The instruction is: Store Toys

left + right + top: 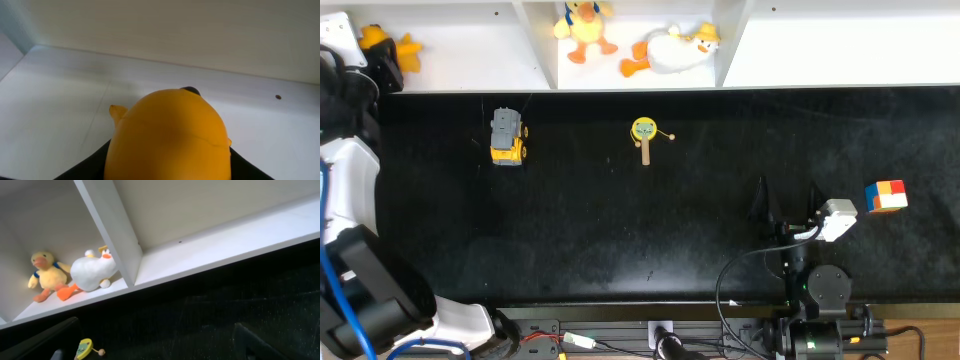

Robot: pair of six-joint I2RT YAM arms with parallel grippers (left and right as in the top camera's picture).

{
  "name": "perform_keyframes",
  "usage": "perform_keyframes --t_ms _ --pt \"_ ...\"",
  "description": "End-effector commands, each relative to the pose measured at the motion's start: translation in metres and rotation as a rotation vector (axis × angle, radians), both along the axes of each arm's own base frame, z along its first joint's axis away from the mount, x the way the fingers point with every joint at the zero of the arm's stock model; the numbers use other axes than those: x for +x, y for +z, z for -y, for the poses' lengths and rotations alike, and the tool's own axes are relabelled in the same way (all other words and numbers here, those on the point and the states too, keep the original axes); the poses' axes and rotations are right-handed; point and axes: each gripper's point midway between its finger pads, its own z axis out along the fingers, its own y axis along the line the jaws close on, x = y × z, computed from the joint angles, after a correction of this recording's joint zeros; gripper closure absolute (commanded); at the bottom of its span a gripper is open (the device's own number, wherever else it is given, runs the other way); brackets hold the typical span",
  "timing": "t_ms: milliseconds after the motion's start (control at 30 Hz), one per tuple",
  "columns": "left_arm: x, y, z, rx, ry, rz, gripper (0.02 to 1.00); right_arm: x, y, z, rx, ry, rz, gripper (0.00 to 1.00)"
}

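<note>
Item: toy storage, partly done. A white shelf (470, 70) runs along the back edge of the black desk (620, 230). The middle compartment holds a yellow duck (585, 25) and a white duck (670, 50), side by side. In the left compartment, the left gripper (167, 169) is opening around a round orange toy (170, 135), its fingers dark on either side of it, just above the compartment floor; letting go there looks like the step in hand. The right gripper (787, 200) is right of mid-desk, about halfway from front to back, fingers spread wide and holding nothing. Loose toys on the desk:

- Truck (507, 136), near the back edge toward the left, long axis running back to front.
- Rattle (645, 135), near the back edge at mid-desk, handle pointing toward the front edge.
- Coloured cube (886, 196), near the right edge.

Key relation: the cube lies close beside the right gripper, on its right-edge side, so the right arm is much the nearer. The truck lies on the left arm's side.
</note>
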Motion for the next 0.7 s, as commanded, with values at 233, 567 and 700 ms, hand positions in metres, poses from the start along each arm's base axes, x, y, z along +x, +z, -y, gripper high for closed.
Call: perform_keyframes --t_ms 233,567,700 --pt "0.014 0.007 -0.005 -0.006 0.08 -0.012 0.531 0.0 -0.003 -0.001 -0.003 0.002 0.001 0.005" --pt "0.026 0.005 -0.011 -0.014 0.089 -0.022 0.533 0.0 -0.003 -0.001 -0.003 0.002 0.001 0.007" --pt "0.028 0.008 -0.012 -0.008 0.088 -0.014 0.533 0.0 -0.003 -0.001 -0.003 0.002 0.001 0.003"
